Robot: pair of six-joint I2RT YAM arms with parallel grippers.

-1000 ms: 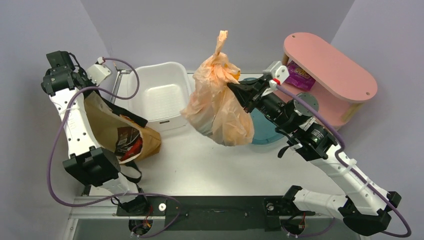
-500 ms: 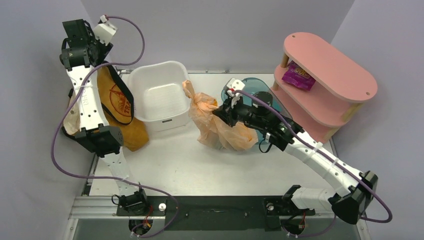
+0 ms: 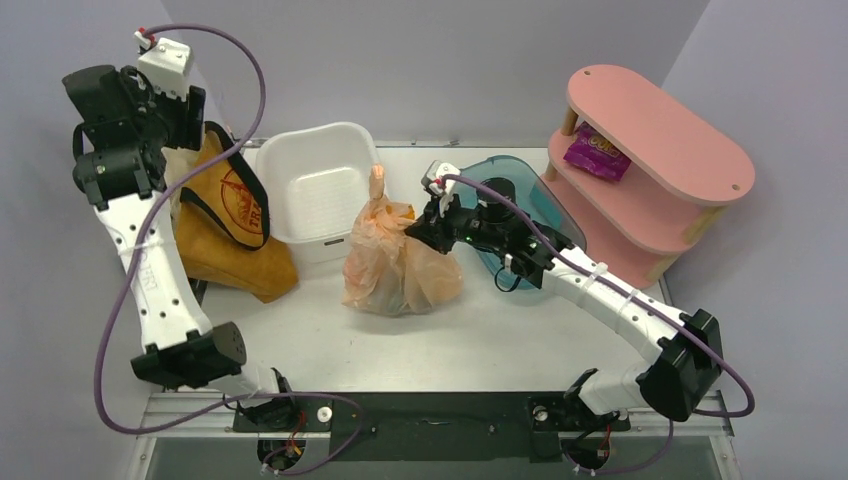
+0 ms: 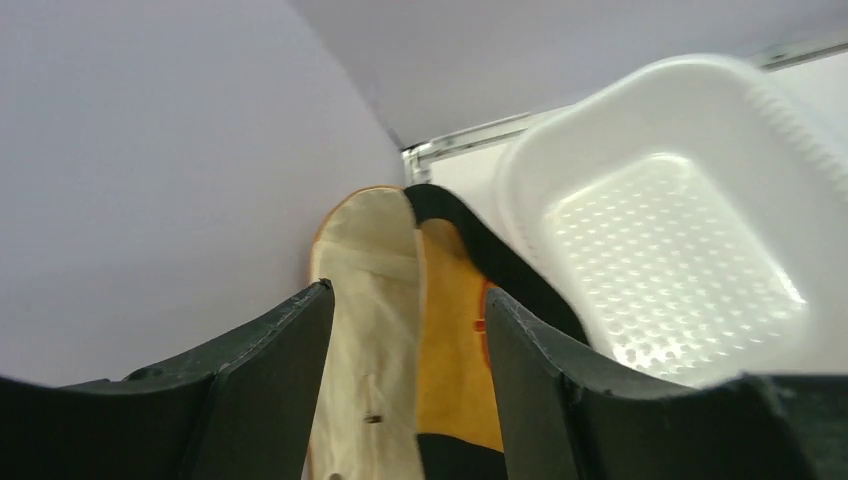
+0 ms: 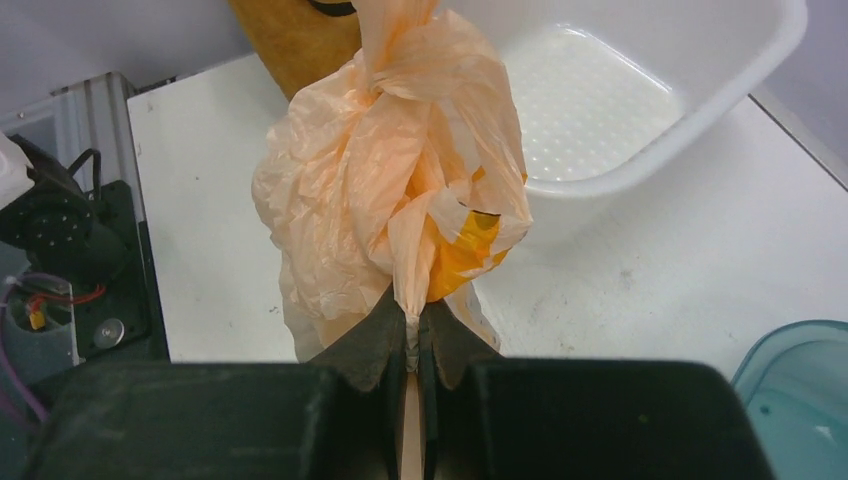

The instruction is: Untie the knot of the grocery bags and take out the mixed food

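1. Spanning the whole scene, the worktop [image 3: 500,330] carries everything; the pink shelf [image 3: 655,125] stands at its right rear, as it did a second ago.
2. The mustard canvas tote [image 3: 225,255] is propped up against the left wall, with its red logo and a black strap facing the overhead camera. A second ago it lay on its side with its mouth gaping and a dark snack bag showing inside.
3. The white tub [image 3: 318,190] sits at the rear centre, just right of the tote, and has not moved.
4. The teal tub [image 3: 540,195] lies right of it, partly under the right arm, in the same place as before.
5. The peach plastic bag [image 3: 395,265] now rests on the worktop just in front of the white tub, with its knot [image 3: 378,195] pointing up and still tied. A second ago it hung high in the air; half a second ago it was lower, beside the teal tub.
6. The left end effector [image 4: 408,292] hangs above the tote's rim with its jaws apart. The cream lining and mustard cloth show in the gap, and I cannot tell whether they touch the fingers. The arm has risen and swung towards the back corner.
7. The right end effector [image 5: 412,310] is pinched closed on a fold of peach plastic on the bag's right side, having come down with it.
8. The purple packet [image 3: 592,152] lies on the shelf's middle tier, unchanged.
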